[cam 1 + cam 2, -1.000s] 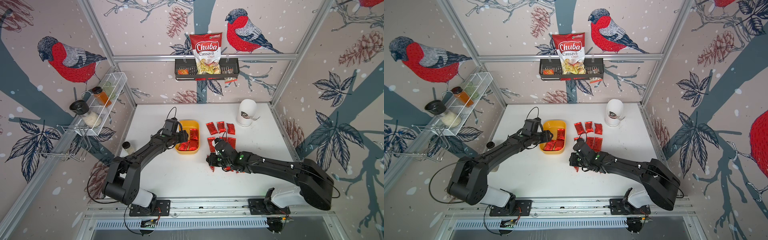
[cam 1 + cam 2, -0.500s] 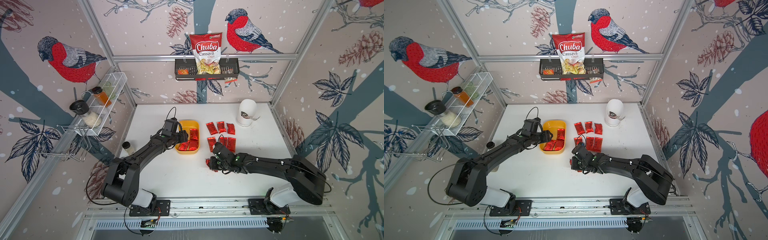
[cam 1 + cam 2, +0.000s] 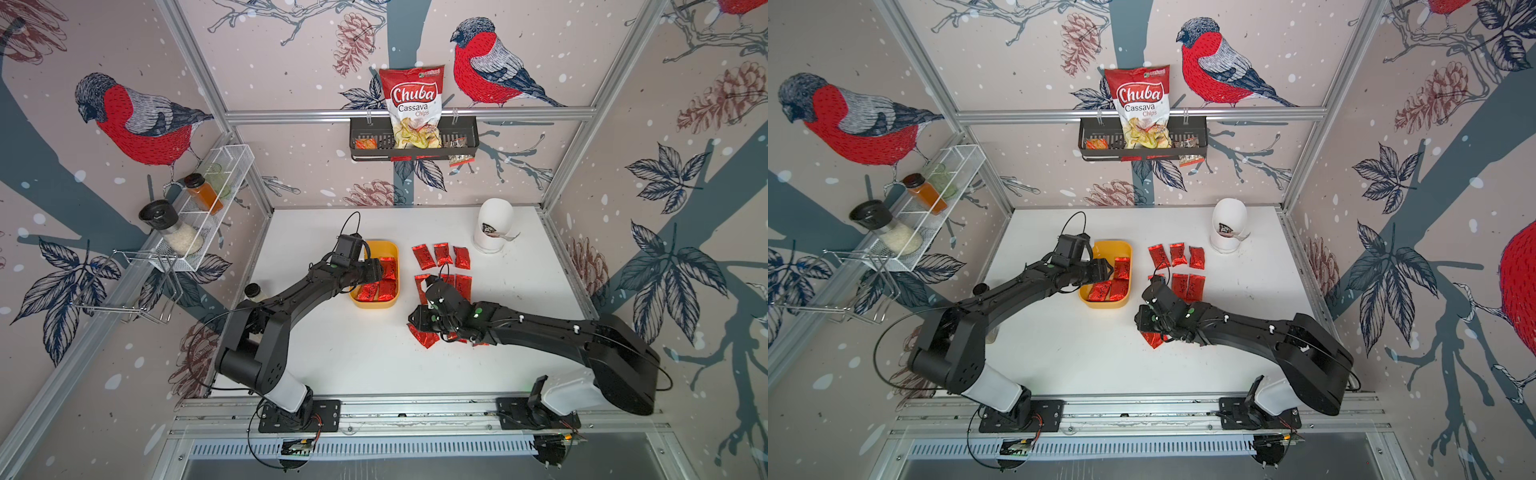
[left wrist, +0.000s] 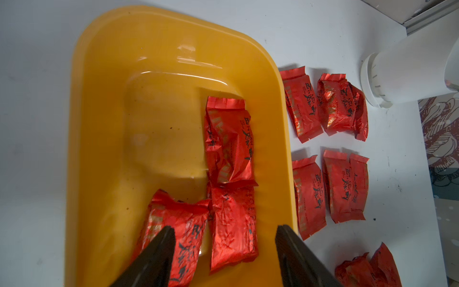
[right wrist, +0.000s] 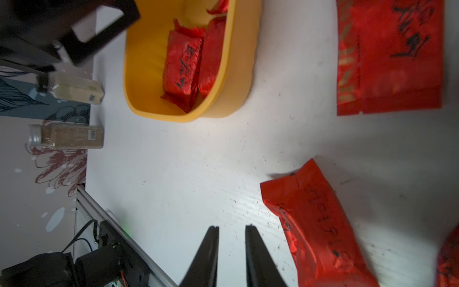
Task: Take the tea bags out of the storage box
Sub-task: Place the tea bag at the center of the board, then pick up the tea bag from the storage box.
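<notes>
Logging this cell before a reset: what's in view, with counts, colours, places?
storage box: one, yellow, table middle
tea bags: three, red, in the box
loose tea bags: eight or more, red, tabletop
cup: one, white, table's back
chips bag: one, red-white, in wall basket
wall basket: one, black, back wall
wire rack: one, white, side wall
bottles: two, pale, brown, table edge
left gripper: black, open, over box
right gripper: black, slightly open, empty
</notes>
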